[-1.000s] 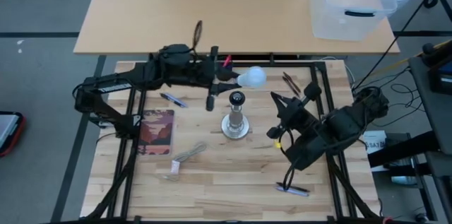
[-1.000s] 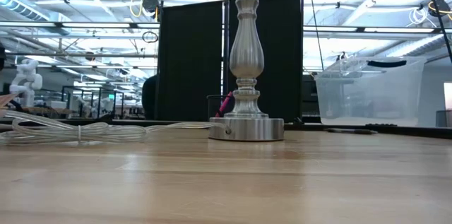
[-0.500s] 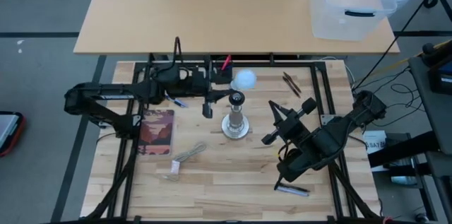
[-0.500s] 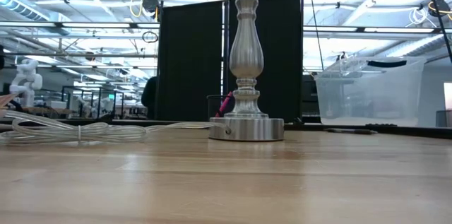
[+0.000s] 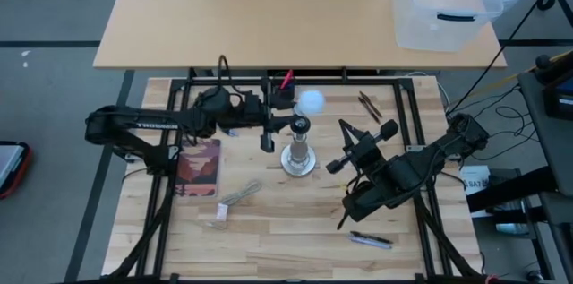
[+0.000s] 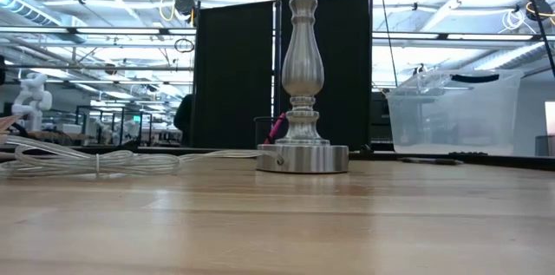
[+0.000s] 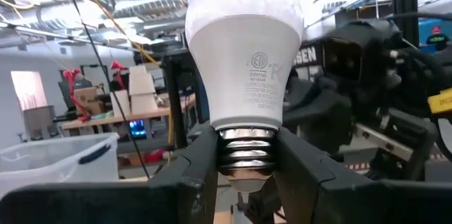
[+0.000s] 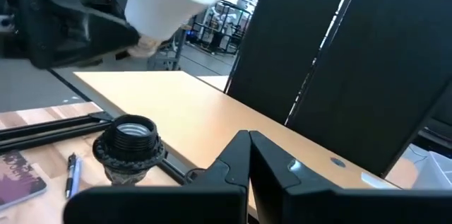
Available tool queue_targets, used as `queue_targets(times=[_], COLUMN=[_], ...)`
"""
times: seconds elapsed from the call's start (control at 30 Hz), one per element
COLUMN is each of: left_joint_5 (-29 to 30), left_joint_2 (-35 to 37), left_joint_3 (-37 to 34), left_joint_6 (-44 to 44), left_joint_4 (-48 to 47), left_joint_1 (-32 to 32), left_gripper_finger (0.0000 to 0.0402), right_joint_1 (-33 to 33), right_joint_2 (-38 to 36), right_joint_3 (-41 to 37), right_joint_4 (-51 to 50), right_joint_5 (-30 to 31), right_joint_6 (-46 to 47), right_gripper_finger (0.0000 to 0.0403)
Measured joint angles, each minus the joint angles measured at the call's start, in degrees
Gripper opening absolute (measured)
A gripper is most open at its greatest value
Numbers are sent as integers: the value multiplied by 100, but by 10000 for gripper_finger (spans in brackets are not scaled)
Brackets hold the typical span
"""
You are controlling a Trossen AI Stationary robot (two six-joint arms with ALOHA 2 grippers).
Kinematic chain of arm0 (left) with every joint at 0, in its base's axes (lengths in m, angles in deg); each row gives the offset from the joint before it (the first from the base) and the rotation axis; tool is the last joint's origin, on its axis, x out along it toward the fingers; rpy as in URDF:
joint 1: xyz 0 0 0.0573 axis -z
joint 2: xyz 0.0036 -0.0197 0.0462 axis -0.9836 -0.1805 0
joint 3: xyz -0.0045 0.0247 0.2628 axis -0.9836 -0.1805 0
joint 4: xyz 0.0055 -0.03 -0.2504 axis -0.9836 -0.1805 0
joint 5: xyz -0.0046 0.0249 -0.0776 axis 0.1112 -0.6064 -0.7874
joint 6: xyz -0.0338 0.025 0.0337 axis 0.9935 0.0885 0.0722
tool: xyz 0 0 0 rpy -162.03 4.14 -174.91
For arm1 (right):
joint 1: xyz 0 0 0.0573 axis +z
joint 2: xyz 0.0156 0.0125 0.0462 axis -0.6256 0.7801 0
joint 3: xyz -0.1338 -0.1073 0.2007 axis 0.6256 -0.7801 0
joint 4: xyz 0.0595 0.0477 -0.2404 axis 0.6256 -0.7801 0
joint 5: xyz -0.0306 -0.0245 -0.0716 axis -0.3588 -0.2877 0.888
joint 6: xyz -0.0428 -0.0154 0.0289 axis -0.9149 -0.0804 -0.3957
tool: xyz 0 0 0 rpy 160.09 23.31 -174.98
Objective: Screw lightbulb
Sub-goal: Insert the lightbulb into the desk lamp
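- The right gripper (image 5: 333,165), pressed together and empty, waits toward the surface's near right.
- Mid-surface, the socket stand (image 5: 299,147) is unfilled, so all threading remains.
- Beyond, the left gripper (image 5: 293,119) pinches the lightbulb (image 5: 310,100) by its screw base, aloft just past the socket toward the far edge.

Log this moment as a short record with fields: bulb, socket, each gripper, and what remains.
bulb: lightbulb upright, screw base down, held above the table
socket: lamp stand at table centre, its threaded socket empty
left gripper: clamped on the bulb's screw base, near the socket top
right gripper: shut, empty, right of the stand
remaining: bulb not yet in the socket
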Motion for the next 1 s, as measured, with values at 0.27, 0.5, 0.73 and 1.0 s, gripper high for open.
queue_targets(times=[0.27,0.5,0.73,1.0], left_joint_5=[0,13,35,54], left_joint_2=[-283,-343,-336,-330], left_joint_3=[1,2,-28,-464], left_joint_6=[34,50,121,317], left_joint_4=[147,119,191,702], left_joint_1=[-13,-13,-13,-71], left_gripper_finger=[104,104,104,104], right_joint_1=[-173,-292,-682,-717], right_joint_2=[0,0,0,0], right_joint_3=[15,251,256,256], right_joint_4=[521,1321,2709,3705], right_joint_5=[-8,-712,-1228,-1249], right_joint_6=[-1222,-3571,-5256,-6400], right_gripper_finger=[0,0,0,0])
